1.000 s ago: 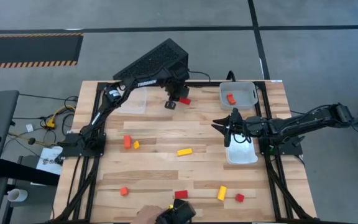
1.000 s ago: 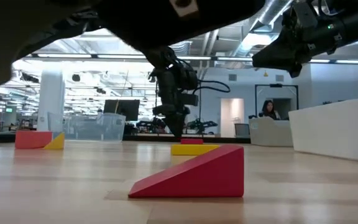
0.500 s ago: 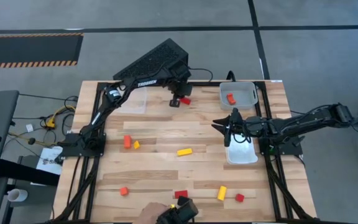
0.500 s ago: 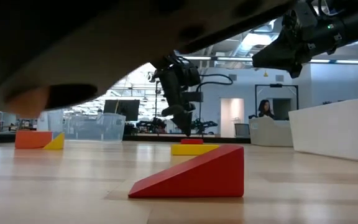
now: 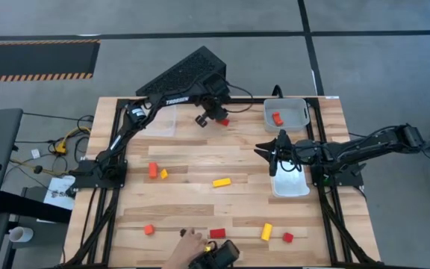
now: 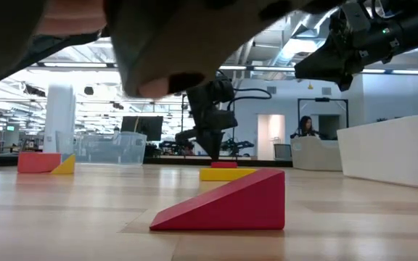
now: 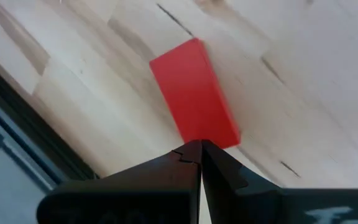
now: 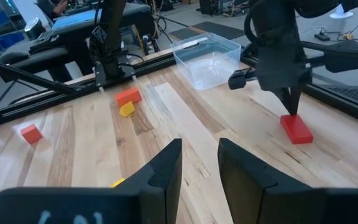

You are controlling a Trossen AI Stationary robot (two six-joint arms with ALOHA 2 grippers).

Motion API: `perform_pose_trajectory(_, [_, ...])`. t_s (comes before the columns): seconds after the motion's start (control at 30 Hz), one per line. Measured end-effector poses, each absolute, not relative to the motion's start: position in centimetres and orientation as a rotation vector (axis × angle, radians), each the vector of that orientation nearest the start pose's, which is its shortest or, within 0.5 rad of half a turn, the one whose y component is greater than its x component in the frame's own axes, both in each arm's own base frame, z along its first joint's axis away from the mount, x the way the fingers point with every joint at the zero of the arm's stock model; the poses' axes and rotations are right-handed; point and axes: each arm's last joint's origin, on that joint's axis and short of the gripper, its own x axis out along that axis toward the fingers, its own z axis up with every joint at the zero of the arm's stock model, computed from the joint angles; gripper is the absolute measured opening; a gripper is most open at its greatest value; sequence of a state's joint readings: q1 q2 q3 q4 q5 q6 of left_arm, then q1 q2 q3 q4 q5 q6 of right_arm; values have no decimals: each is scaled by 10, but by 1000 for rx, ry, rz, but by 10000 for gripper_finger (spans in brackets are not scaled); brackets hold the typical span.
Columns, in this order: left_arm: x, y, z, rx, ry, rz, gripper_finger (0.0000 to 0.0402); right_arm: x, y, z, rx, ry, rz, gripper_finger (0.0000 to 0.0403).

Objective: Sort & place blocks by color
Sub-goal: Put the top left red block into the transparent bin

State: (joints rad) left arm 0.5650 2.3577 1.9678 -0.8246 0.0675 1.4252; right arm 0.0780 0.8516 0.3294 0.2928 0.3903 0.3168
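My left tool (image 5: 216,119) is pinched fully shut, holding nothing, its tips right at the end of a flat red block (image 7: 194,93) that lies on the bench (image 5: 200,198) at the far edge, between the clear tray (image 5: 160,122) and the grey tray (image 5: 287,112); I cannot tell whether the tips touch it. My right tool (image 8: 197,163) hangs above the bench beside the white tray (image 5: 290,183), its fingers (image 8: 163,165) narrowly parted with nothing between them. One red block (image 5: 277,118) sits in the grey tray. The other blocks lie loose on the wood: an orange block (image 5: 153,170) with a small yellow block (image 5: 163,174) just beside it on my left, a yellow bar (image 5: 222,181) near the middle, and along the near edge a small red cube (image 5: 148,229), a red wedge (image 5: 217,233), a yellow piece (image 5: 266,232) and another red cube (image 5: 287,237). A person's hand (image 5: 187,246) reaches over the near edge, close to the wedge.
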Motion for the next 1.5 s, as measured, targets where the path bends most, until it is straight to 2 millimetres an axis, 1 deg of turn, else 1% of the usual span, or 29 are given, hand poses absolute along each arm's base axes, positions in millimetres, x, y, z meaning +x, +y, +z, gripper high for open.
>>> perform_pose_trajectory(0.13, [416, 260, 163, 904, 1227, -437, 0, 181, 3, 210, 264, 172, -344, 127])
perform_pose_trajectory(0.27, [419, 255, 163, 975, 1222, -493, 0, 181, 3, 210, 268, 172, -344, 127])
perform_pose_trajectory(0.37, [421, 251, 163, 991, 1200, -520, 0, 181, 3, 210, 268, 172, -344, 127])
perform_pose_trajectory(0.43, [421, 249, 163, 971, 1179, -548, 0, 181, 3, 210, 268, 172, -344, 127])
perform_pose_trajectory(0.57, [417, 248, 162, 955, 1190, -593, 0, 181, 3, 210, 280, 170, -346, 127])
perform_pose_trajectory(0.67, [413, 247, 168, 900, 1171, -639, 0, 181, 3, 210, 286, 168, -346, 127])
perform_pose_trajectory(0.77, [413, 244, 168, 865, 1191, -637, 0, 181, 3, 210, 292, 167, -347, 127])
perform_pose_trajectory(0.97, [417, 241, 186, 781, 1122, -632, 0, 181, 3, 211, 294, 166, -347, 127])
perform_pose_trajectory(1.03, [418, 242, 189, 789, 1124, -620, 0, 181, 3, 211, 294, 165, -346, 127])
perform_pose_trajectory(1.1, [421, 244, 196, 808, 1098, -598, 0, 181, 3, 211, 295, 165, -347, 127])
perform_pose_trajectory(1.17, [422, 245, 199, 820, 1071, -584, 0, 181, 3, 211, 296, 165, -347, 127])
perform_pose_trajectory(1.3, [419, 251, 194, 808, 1083, -591, 0, 181, 3, 211, 310, 163, -348, 127])
perform_pose_trajectory(1.37, [416, 259, 191, 814, 1092, -580, 0, 181, 3, 211, 312, 164, -344, 127])
perform_pose_trajectory(1.5, [407, 271, 180, 834, 1181, -597, 0, 181, 3, 211, 313, 164, -341, 127])
